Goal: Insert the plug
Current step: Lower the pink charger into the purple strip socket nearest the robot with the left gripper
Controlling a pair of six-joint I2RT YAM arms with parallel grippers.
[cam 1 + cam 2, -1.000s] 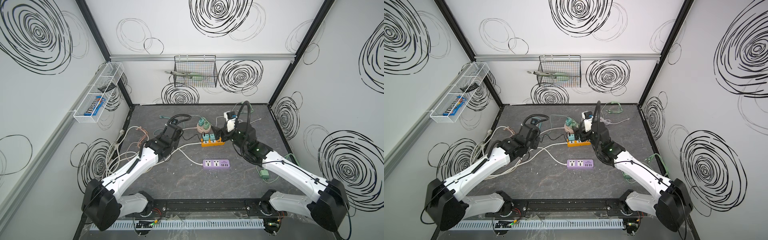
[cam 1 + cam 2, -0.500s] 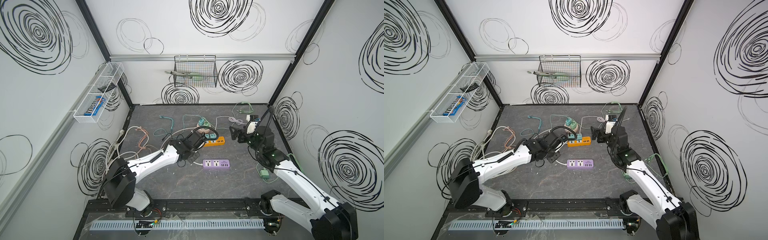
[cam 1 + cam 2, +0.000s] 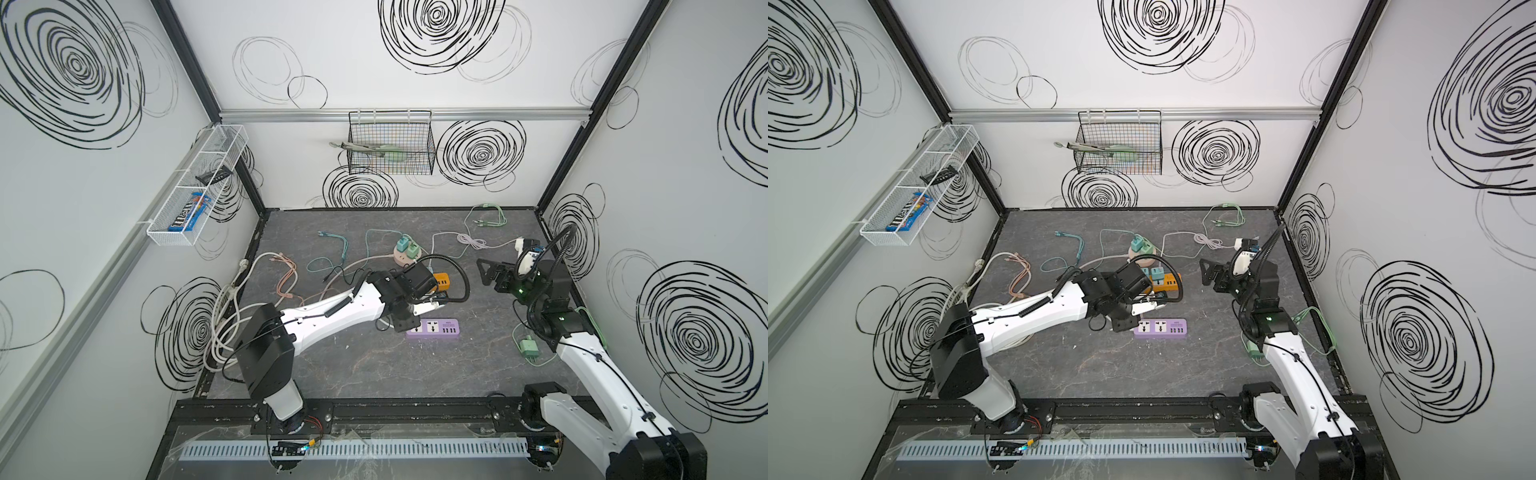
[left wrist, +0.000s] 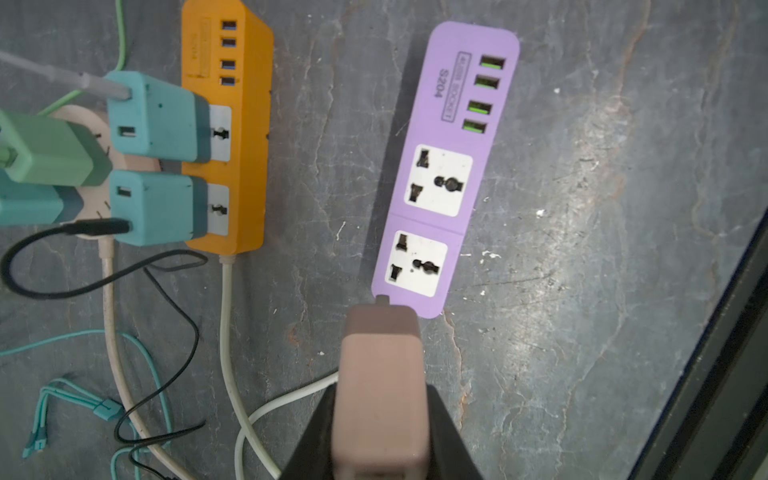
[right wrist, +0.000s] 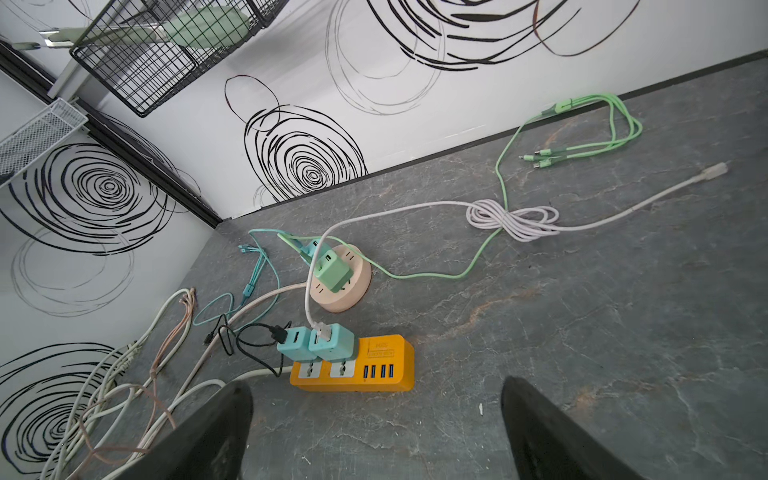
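Carrying plug to strip; grasping done, inserting not yet begun.

Top views: holding plug (image 3: 432, 306) in left gripper (image 3: 419, 311), just beside the near end of purple strip (image 3: 432, 329); holding right gripper (image 3: 484, 272) wide open and empty, well apart from both. Left wrist: clamping plug between partly closed jaws, prongs reaching only the strip's end, short of nearest socket (image 4: 415, 264); finding both sockets vacant. Right wrist: showing spread jaws with nothing between, facing orange strip (image 5: 353, 370). Remaining, by judgement: aligning prongs over a socket, pressing home.

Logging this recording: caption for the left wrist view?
Left hand holds a pink plug at the purple power strip's end; both sockets empty.
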